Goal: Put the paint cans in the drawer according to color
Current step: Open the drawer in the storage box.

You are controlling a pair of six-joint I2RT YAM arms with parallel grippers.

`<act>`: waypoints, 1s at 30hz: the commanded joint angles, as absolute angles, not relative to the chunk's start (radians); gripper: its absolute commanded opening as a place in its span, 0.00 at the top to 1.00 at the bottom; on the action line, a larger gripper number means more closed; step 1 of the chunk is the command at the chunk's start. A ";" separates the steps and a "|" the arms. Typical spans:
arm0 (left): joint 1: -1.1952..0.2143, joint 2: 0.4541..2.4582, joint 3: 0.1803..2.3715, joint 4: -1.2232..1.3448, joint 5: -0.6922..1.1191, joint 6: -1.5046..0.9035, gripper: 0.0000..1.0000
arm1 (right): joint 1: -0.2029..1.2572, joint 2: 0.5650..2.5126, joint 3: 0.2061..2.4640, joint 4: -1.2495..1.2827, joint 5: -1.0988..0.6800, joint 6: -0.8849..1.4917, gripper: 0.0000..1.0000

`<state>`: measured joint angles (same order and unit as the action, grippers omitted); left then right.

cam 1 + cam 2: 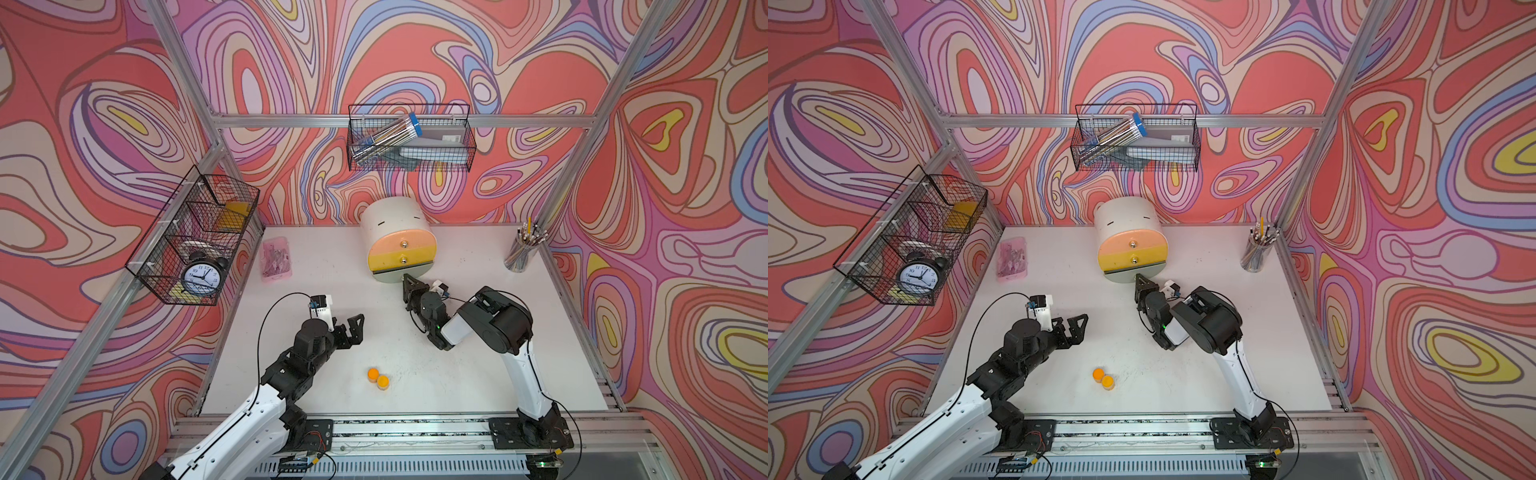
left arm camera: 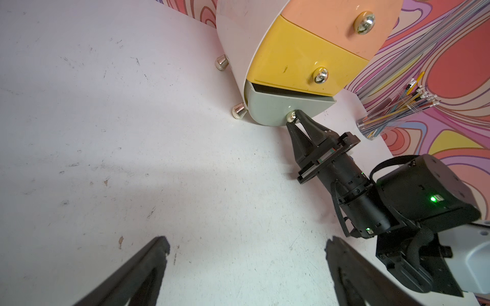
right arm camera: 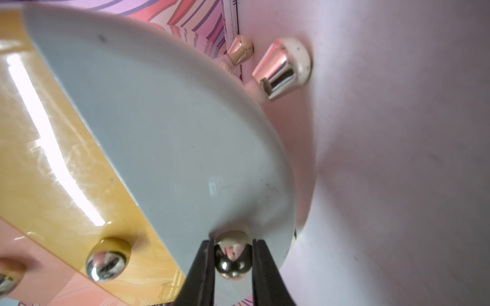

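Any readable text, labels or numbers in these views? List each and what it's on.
"12", with the hour numerals "1" to "11" round it: dial of the alarm clock in the side wire basket, in both top views.
Label on the grey box in the back wire basket: too small to read.
Cabinet, orange paint cans, pencil cup: no text visible.

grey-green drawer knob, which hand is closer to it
Right. The right hand is shut on the knob of the grey-green drawer. The left hand is open and well clear of it, off to the robot's left.
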<state>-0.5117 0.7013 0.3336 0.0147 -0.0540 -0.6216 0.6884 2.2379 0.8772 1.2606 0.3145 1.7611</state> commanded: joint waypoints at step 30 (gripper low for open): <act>-0.514 0.707 0.330 0.030 -0.048 -0.618 0.01 | 0.815 2.090 0.628 1.320 0.373 1.743 0.69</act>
<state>-0.5117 0.7036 0.3336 0.0147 -0.0540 -0.6216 0.8066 2.1132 0.6403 1.3334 0.3779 1.7626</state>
